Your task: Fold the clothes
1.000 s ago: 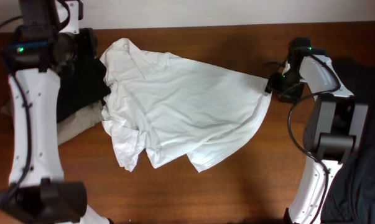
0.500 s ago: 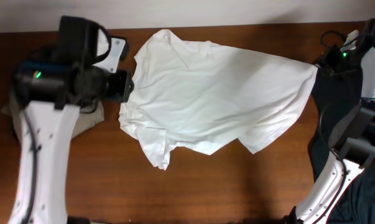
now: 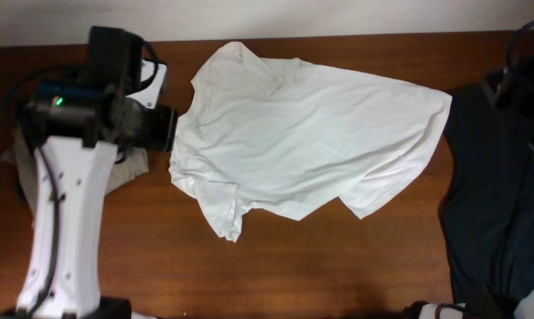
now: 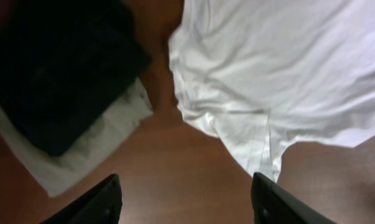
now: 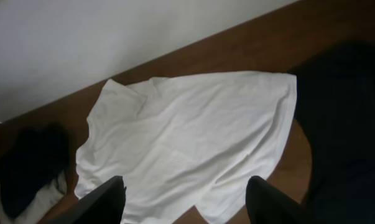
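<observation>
Far left: black garment stacked on beige garment. Left gripper spread wide, empty, hovers just left of white shirt. Shirt lies mid-table, long axis left-right, near-left sleeve rumpled. Right gripper also wide, empty, raised, well apart from shirt. Far right: dark slate garment. Left arm nearer, I judge.
</observation>
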You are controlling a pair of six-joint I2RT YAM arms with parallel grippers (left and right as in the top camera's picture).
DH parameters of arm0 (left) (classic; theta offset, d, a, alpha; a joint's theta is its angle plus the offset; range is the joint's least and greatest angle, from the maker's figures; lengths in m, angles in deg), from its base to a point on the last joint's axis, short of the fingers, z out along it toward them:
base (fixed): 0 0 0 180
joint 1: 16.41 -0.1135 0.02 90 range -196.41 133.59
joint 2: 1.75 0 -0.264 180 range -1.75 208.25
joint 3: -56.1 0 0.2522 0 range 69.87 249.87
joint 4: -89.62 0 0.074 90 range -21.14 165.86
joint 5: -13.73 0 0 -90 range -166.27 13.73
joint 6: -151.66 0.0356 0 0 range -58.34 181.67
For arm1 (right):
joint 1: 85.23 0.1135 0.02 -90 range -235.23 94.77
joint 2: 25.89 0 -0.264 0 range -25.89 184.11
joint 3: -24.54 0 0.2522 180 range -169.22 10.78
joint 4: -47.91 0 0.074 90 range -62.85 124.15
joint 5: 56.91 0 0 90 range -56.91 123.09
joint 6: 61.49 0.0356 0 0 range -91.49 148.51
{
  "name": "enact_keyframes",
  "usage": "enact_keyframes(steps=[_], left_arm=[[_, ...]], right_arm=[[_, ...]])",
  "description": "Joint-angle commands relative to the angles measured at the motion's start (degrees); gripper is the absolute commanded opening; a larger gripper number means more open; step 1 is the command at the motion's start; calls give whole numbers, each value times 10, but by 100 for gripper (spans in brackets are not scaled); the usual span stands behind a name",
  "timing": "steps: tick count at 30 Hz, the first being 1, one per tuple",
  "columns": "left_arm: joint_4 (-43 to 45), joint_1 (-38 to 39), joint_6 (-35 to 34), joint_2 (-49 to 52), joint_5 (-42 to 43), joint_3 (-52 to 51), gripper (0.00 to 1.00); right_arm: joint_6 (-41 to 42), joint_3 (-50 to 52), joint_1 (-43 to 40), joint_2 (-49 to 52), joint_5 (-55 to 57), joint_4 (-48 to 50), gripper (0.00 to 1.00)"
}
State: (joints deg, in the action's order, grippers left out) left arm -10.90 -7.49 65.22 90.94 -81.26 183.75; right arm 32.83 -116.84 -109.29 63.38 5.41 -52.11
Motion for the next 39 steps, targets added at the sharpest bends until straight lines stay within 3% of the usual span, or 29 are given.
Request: enact_keyframes(steps=[1,3,7,9,12,15,17,21,22,24,27,29,33,37,39], left_arm=[[-4,-2,-15,91,-1,-22,67],[1,-2,-14,151,24,-32,66],[-43,-7,-14,203,16,-31,66],[-93,-24,-26,184,2,-31,66],[-96,-53,-43,148,3,-32,66],[-55,-66,-45,143,42,-39,66],[-17,-66,-45,143,39,-51,66],[-13,-73,-44,143,35,-51,66],[-16,-77,-44,143,35,-51,66],[-19,-85,-44,143,35,-51,66],[-11,-90,-42,143,30,-51,67],[-11,-92,-40,143,30,-51,67],[-6,-92,-40,143,31,-51,71],[-4,-92,-40,143,52,-68,74],[17,-91,-40,143,93,-137,74]], right_arm=[[2,1,17,-34,10,-66,68],[3,19,39,-17,26,-111,68],[13,279,87,0,44,-56,68],[44,489,95,1,44,77,68],[90,705,95,2,41,263,69],[179,839,95,2,15,412,68],[187,888,95,2,-35,489,68],[250,920,148,3,-17,556,67],[262,920,163,3,7,560,62],[277,920,184,3,33,574,46],[260,906,180,2,60,557,4],[185,809,159,-18,162,404,4],[169,562,142,-40,389,90,4],[172,534,142,-39,433,28,4],[187,534,142,-39,444,20,4]])
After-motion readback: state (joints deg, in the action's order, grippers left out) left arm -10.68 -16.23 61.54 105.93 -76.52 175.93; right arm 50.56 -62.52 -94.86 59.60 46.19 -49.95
